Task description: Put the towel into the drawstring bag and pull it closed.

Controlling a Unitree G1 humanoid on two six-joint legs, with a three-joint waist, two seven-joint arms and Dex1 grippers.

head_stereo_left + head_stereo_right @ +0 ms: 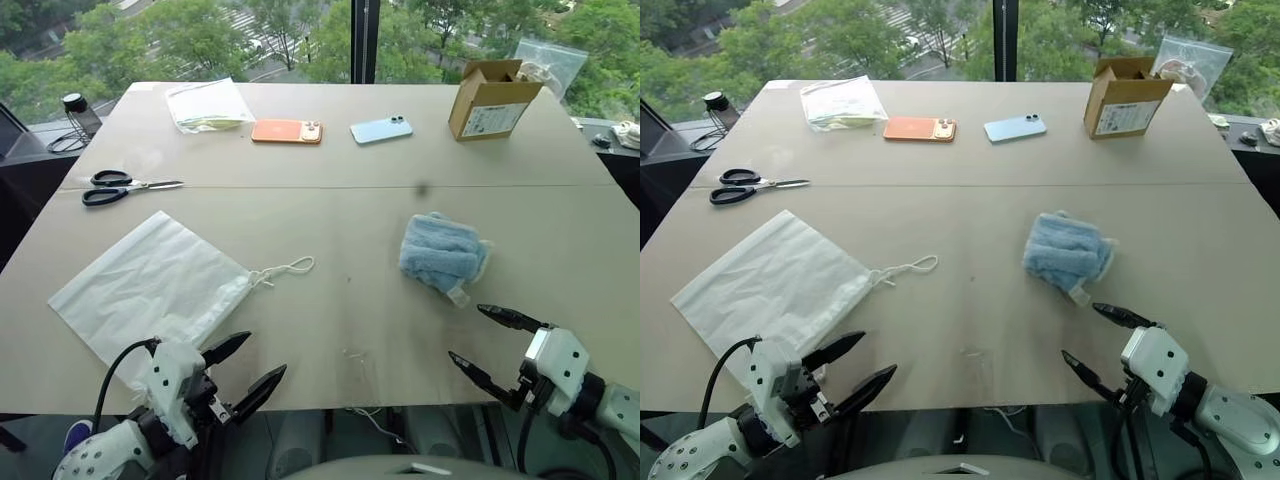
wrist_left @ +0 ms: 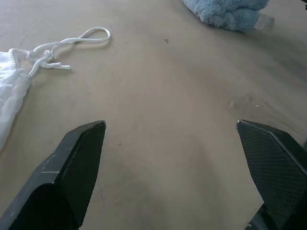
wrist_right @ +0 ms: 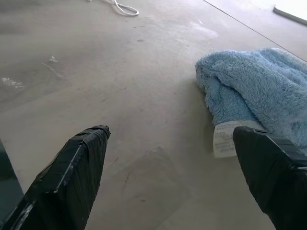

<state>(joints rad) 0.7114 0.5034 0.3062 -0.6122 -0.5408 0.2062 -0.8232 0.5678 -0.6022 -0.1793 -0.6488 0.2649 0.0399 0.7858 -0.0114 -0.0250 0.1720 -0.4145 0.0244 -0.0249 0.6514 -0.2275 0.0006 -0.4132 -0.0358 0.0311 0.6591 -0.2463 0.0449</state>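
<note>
1. The towel [image 1: 441, 252] sat bunched on the worktop [image 1: 340, 220], right of centre, its white tag [image 3: 225, 139] facing the near edge.
2. The right gripper [image 1: 486, 344] hovered just short of the towel, jaws spread wide and empty, one finger close beside the tag.
3. The bag [image 1: 150, 285] lay flat on the near left, well apart from the towel, its cord [image 1: 283, 270] trailing toward the middle.
4. The left gripper [image 1: 245, 368] hung at the near edge just beside the bag's corner, jaws released, nothing between them.
5. Farther back, scissors [image 1: 125, 187] lay on the left, an orange phone [image 1: 287, 131] and a pale blue phone [image 1: 381, 129] side by side, a clear pouch [image 1: 207, 104] beside them, and an open cardboard box [image 1: 490, 98] stood at the far right.
</note>
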